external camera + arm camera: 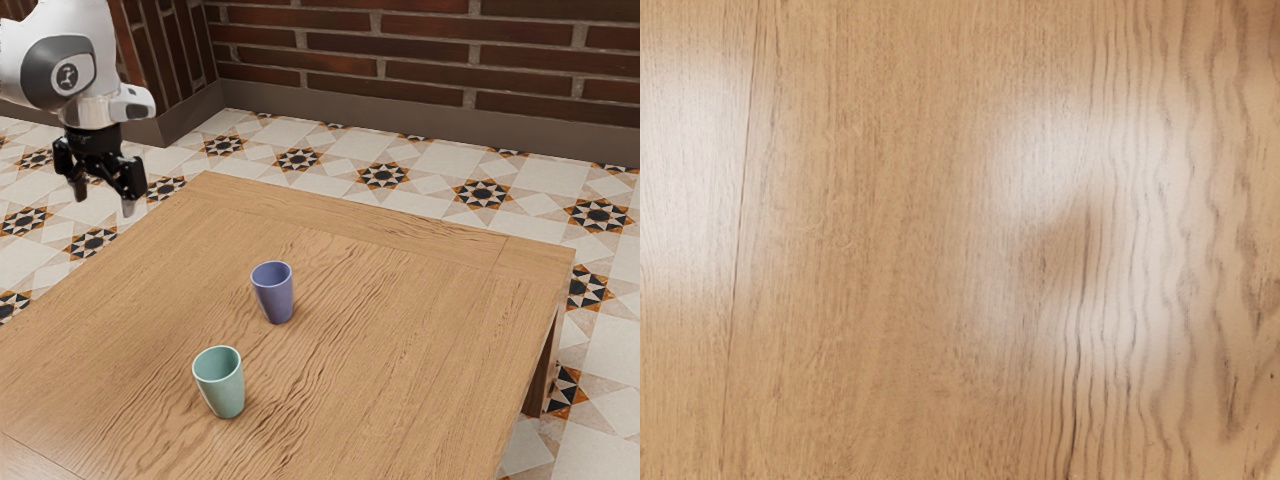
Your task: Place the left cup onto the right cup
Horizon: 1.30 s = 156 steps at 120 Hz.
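Observation:
Two cups stand upright on the wooden table point(400, 300). The green cup point(219, 380) is near the front, toward the exterior view's left. The purple cup point(273, 291) stands a little behind it and to its right, apart from it. My gripper point(104, 197) hangs high above the table's far left corner, well away from both cups, with its fingers open and nothing between them. Below my hand lies bare wood grain point(940, 250).
A brick wall point(420, 50) runs behind the table. Patterned floor tiles point(480, 190) surround it. The table's right edge point(555, 320) drops off to the floor.

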Motion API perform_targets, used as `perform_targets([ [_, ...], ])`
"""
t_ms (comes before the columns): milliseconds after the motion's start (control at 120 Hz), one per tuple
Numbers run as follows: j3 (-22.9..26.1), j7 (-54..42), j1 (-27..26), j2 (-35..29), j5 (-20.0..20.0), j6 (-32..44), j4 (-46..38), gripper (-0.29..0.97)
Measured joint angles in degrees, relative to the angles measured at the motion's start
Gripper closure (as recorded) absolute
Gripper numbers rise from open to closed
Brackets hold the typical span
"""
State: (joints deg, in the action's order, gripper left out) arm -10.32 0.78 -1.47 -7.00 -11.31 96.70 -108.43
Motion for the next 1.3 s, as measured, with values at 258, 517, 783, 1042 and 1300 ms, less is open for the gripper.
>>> perform_targets([
  [258,0.0,3.9,0.2,0.0,3.4,3.2,-6.9,0.00],
  [517,1.1,6.9,0.4,2.9,4.9,8.7,-7.6,0.00],
  [783,2.7,8.6,-0.5,8.7,5.3,15.2,-5.6,0.00],
  [1042,5.0,8.1,0.3,11.7,6.5,17.5,-3.6,0.00],
  [1300,6.2,4.7,0.1,15.6,10.1,18.1,-0.6,0.00],
])
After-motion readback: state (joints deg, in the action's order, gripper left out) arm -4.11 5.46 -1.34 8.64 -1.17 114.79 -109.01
